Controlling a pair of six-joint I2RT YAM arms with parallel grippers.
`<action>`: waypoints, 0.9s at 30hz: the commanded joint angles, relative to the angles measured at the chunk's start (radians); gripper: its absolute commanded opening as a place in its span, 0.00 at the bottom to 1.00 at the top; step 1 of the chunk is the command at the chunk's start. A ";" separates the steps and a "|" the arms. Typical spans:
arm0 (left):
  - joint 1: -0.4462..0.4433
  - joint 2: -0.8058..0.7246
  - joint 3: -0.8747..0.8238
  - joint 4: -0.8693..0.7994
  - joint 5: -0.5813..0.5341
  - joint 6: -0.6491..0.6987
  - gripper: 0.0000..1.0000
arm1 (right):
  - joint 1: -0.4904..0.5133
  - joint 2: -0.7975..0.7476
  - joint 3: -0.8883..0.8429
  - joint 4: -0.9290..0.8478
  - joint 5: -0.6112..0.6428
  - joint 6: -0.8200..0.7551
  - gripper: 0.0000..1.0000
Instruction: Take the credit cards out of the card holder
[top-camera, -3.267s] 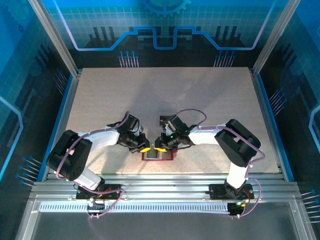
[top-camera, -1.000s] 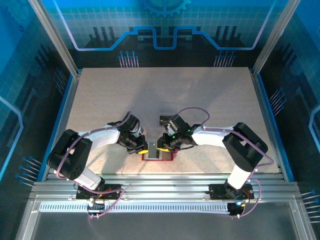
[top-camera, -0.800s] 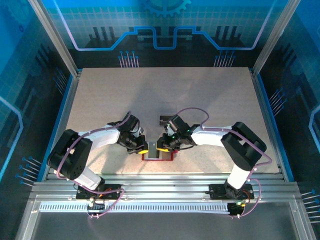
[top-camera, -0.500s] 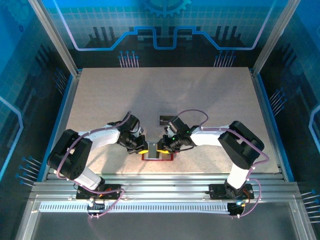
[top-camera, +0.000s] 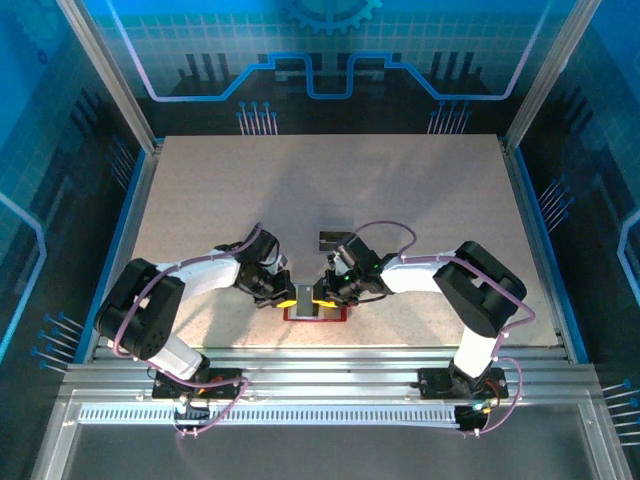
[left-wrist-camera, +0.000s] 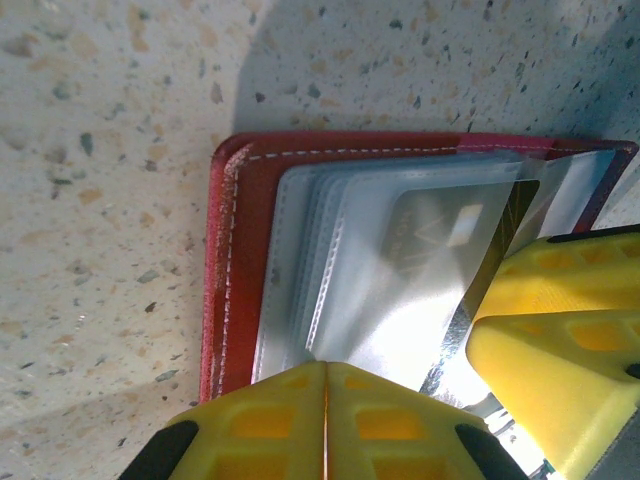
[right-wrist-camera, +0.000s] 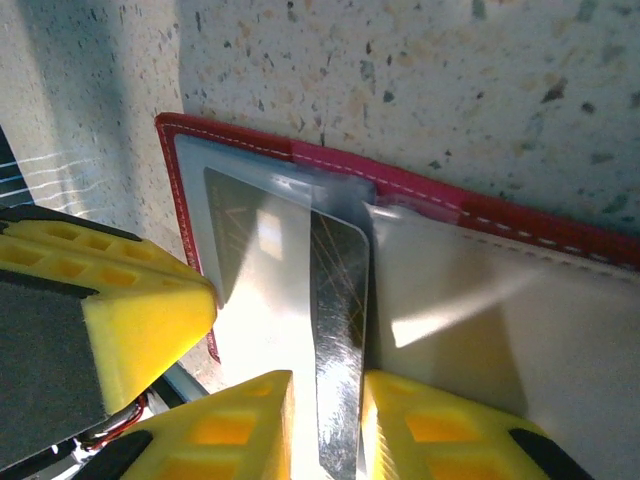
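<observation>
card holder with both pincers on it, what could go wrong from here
The right pincer is closing on the credit card near one edge only, so it may slip free. The left pincer, shut, rests on the clear sleeves, so the card holder could drag along. The pincers sit close and may bump.

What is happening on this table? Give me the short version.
Two robot arms are working on a red card holder that lies open on the table. The left gripper is shut and presses down on the holder's clear sleeves. The right gripper is closing on a dark credit card that sticks out of a sleeve. Another dark card lies on the table just beyond the holder.
</observation>
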 joint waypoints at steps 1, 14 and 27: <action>0.004 0.018 0.004 -0.043 -0.036 0.017 0.08 | -0.002 0.018 -0.015 0.034 -0.024 0.018 0.23; 0.004 0.020 0.005 -0.044 -0.036 0.018 0.07 | -0.004 0.008 -0.027 0.049 -0.023 0.022 0.17; 0.004 0.012 0.003 -0.045 -0.037 0.015 0.08 | -0.010 -0.015 -0.044 0.040 -0.012 0.017 0.11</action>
